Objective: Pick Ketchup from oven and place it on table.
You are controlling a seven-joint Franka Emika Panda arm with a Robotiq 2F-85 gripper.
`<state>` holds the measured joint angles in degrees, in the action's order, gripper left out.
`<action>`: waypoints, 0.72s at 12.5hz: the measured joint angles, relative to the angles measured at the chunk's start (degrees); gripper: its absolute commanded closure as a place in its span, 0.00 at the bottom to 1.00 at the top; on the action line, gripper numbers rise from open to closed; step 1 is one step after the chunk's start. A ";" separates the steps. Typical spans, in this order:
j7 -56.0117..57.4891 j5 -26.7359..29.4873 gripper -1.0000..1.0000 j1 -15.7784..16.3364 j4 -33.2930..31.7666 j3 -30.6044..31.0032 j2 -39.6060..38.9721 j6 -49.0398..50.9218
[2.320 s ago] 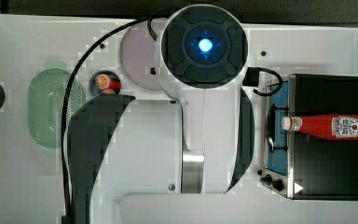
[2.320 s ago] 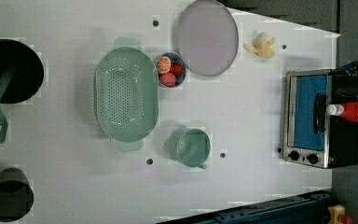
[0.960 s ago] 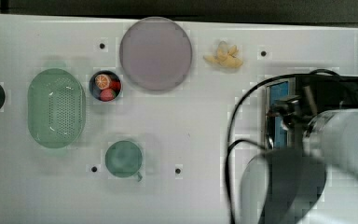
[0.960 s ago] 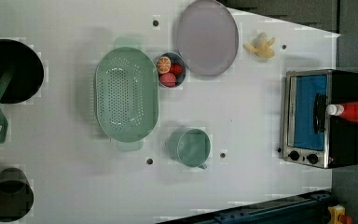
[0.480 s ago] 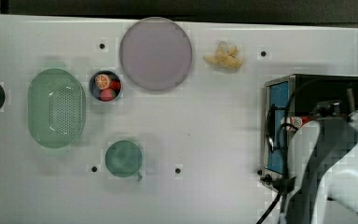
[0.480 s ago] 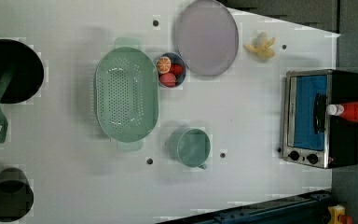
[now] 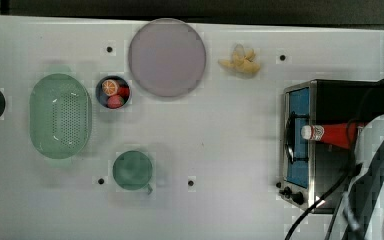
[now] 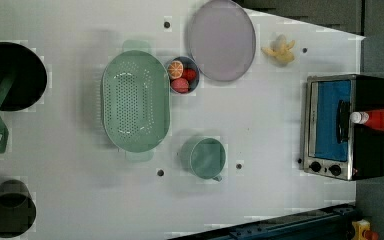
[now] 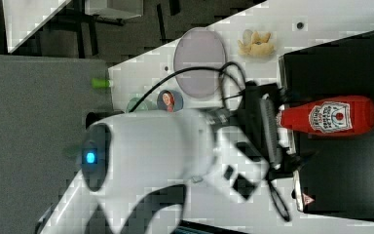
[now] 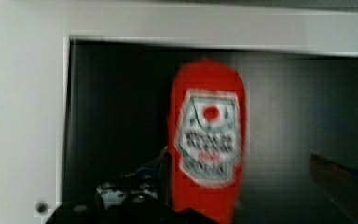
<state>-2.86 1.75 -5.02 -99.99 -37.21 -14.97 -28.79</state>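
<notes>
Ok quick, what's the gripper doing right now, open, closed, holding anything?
Gripper: open, holding nothing; the ketchup lies on top of the oven, not yet gripped.

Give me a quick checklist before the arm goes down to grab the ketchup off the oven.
1. Ketchup lying flat on top of the oven: ok.
2. Pincer open wide enough for the bottle: ok.
3. Bottle lined up between the fingers in the wrist view: cannot tell.
4. Nothing else lying on the oven top beside the bottle: ok.
5. Bare table free for setting it down: ok.
</notes>
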 measured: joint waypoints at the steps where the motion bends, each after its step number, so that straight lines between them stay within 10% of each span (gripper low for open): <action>1: 0.09 2.32 0.00 -0.87 -0.06 0.08 -1.59 -2.52; 9: 0.14 12.56 0.00 -2.65 -2.01 2.01 -10.56 -4.25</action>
<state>-2.73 14.30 -7.67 -102.00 -35.19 -25.53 -33.04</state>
